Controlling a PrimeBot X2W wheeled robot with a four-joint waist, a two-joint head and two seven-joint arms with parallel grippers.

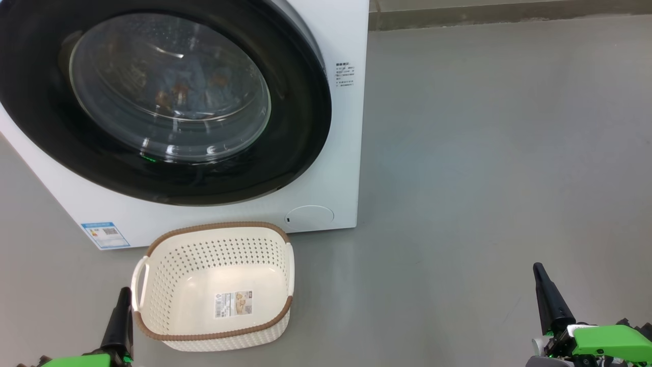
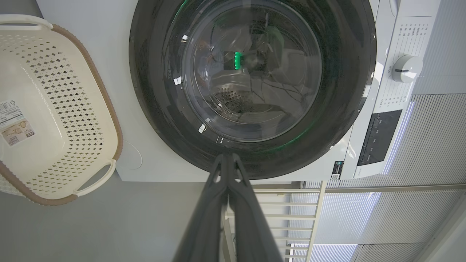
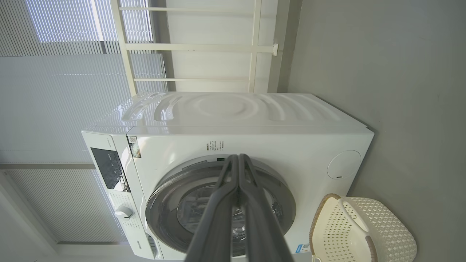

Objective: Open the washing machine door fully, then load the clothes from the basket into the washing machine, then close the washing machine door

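Observation:
The washing machine door lies flat against the white washing machine, its black rim around the glass bowl. Behind the glass lie the clothes, light-blue with orange-brown prints. The cream basket stands on the floor before the machine, holding nothing but its label sticker. My left gripper is shut at the lower left, just beside the basket's left handle. My right gripper is shut at the lower right, well apart from the basket. The left wrist view faces the door and the basket; the right wrist view takes in the machine and the basket.
Grey floor stretches to the right of the machine. A round low cover and a blue energy label sit on the machine's front. The control panel with its dial is beside the door. White blinds and a white frame stand behind the machine.

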